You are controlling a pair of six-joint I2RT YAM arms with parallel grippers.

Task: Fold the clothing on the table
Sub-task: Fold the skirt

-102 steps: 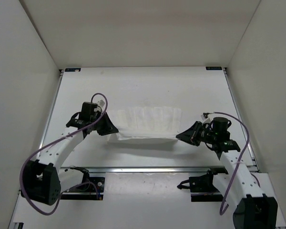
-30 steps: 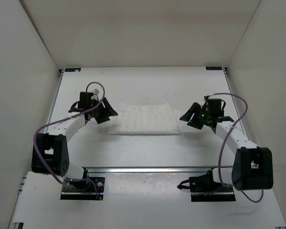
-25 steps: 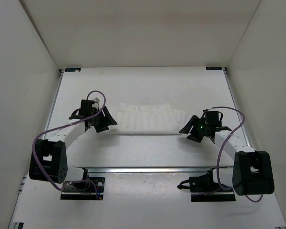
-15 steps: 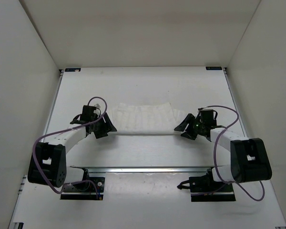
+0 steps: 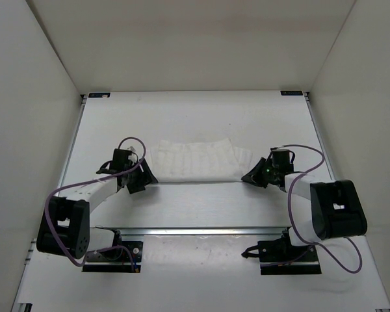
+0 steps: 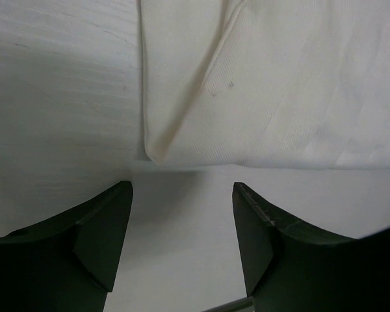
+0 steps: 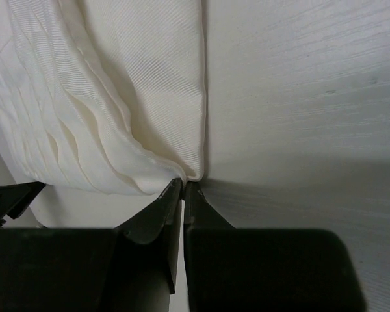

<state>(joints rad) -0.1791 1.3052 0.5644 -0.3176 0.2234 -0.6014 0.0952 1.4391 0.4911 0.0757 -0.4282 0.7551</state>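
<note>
Right, the clothing [image 5: 195,161] lies flat in the middle of the table [image 5: 195,117]. My left fingers [image 6: 104,227] are spread just short of its near left corner. My right fingers [image 7: 149,221] are pressed together at its near right corner; whether they caught cloth, I cannot tell.

Matte white bench [image 5: 195,117] with thin metal rail edges carries one item: white pleated clothing [image 5: 195,162], lying flat and wrinkled near the centre, long axis running left to right, near edge straight
</note>
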